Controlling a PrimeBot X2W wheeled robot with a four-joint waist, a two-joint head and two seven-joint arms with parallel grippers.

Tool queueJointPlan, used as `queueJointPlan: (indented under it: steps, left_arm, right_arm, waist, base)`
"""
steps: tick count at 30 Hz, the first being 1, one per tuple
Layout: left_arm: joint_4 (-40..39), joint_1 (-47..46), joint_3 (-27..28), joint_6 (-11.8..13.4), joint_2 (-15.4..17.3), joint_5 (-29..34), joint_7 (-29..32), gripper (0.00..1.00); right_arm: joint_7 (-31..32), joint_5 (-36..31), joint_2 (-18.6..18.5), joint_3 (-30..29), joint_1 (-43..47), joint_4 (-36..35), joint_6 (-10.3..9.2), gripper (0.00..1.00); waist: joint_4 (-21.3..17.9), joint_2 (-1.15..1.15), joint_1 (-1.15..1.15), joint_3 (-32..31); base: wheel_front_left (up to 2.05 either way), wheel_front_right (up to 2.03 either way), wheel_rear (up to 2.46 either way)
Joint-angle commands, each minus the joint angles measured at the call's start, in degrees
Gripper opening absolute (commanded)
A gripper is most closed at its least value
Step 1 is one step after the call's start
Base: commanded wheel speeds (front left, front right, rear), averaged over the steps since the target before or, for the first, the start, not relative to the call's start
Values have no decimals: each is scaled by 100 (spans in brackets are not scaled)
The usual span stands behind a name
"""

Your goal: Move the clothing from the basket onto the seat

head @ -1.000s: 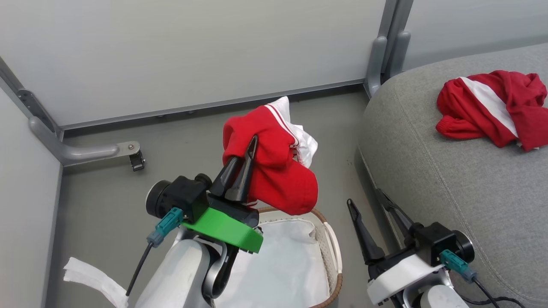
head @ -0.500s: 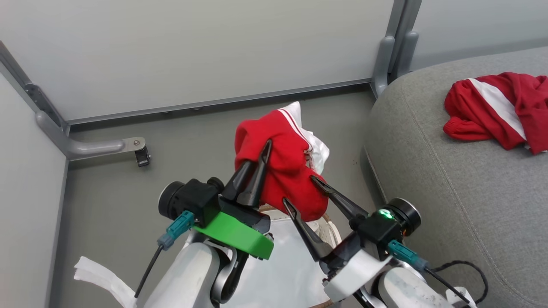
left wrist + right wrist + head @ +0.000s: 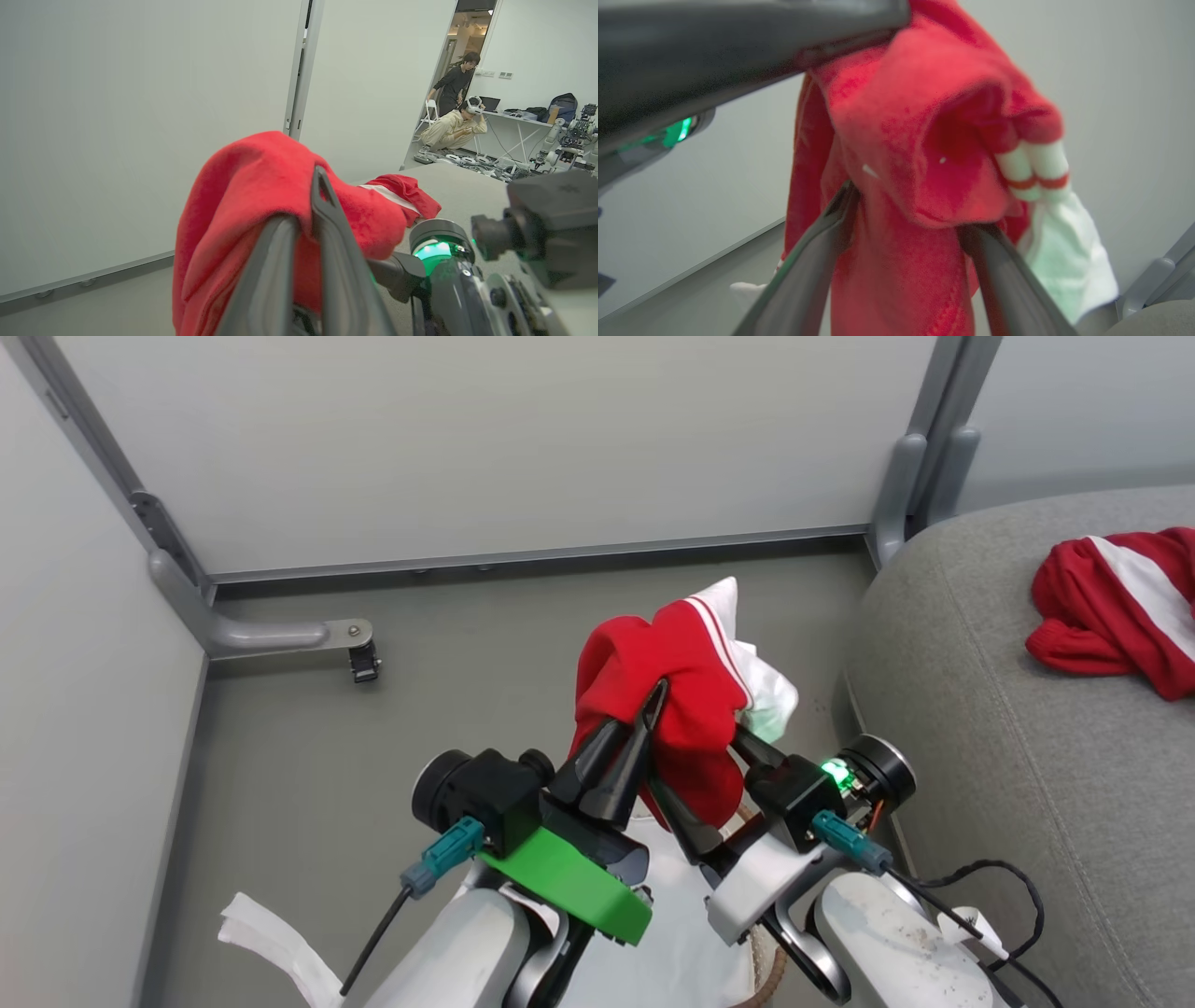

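Observation:
A red garment with white stripes, the clothing (image 3: 686, 709), hangs in the air with my left gripper (image 3: 653, 695) shut on its upper fold. My right gripper (image 3: 695, 761) stands open, one finger on each side of the hanging lower part. The right wrist view has the clothing (image 3: 924, 186) between both fingers (image 3: 817, 252) of my right gripper (image 3: 908, 207). In the left wrist view my left gripper (image 3: 306, 200) pinches the clothing (image 3: 243, 205). Below the arms, a bit of the basket (image 3: 758, 975) rim and its white lining (image 3: 681, 933) show. The grey seat (image 3: 1027, 803) lies to the right.
Another red and white garment (image 3: 1120, 607) lies on the seat. Grey wall panels and a post (image 3: 920, 476) close off the back. A bracket (image 3: 359, 658) is on the floor at left, and a white strip hangs from my left arm. Two people (image 3: 455, 126) are in the far room.
My right gripper has swung in from the lower right and now straddles the hanging garment, still open. The left gripper keeps its hold. The camera has turned, shifting the whole scene.

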Motion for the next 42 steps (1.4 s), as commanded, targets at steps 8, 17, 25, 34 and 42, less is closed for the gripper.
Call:
queueJointPlan:
  steps: [8,17,25,34,42]
  left_arm:
    - [-37,-86,-258,51,12,-213,-21,0]
    - [-37,-2,-204,92,13,-188,-20,0]
    - [85,59,-48,192,16,-88,-13,100]
    - [313,60,295,173,17,95,-13,100]
    - [506,36,394,108,19,146,-12,100]
  right_arm:
    - [-8,386,-8,14,-286,475,-6,0]
    - [-9,519,-9,-347,-178,268,-6,0]
    - [-9,452,-8,-761,63,-59,-6,0]
    - [-10,431,-60,-1030,321,-219,-6,0]
    - [-10,539,-157,-1295,459,-479,-6,0]
  waist:
    - [301,0,0,-75]
    - [73,0,0,-19]
    - [-521,0,0,112]
    - [-1684,0,0,361]
    - [-2601,0,0,510]
  base:
    - [0,0,0]
    - [0,0,0]
    - [0,0,0]
    - [0,0,0]
    - [0,0,0]
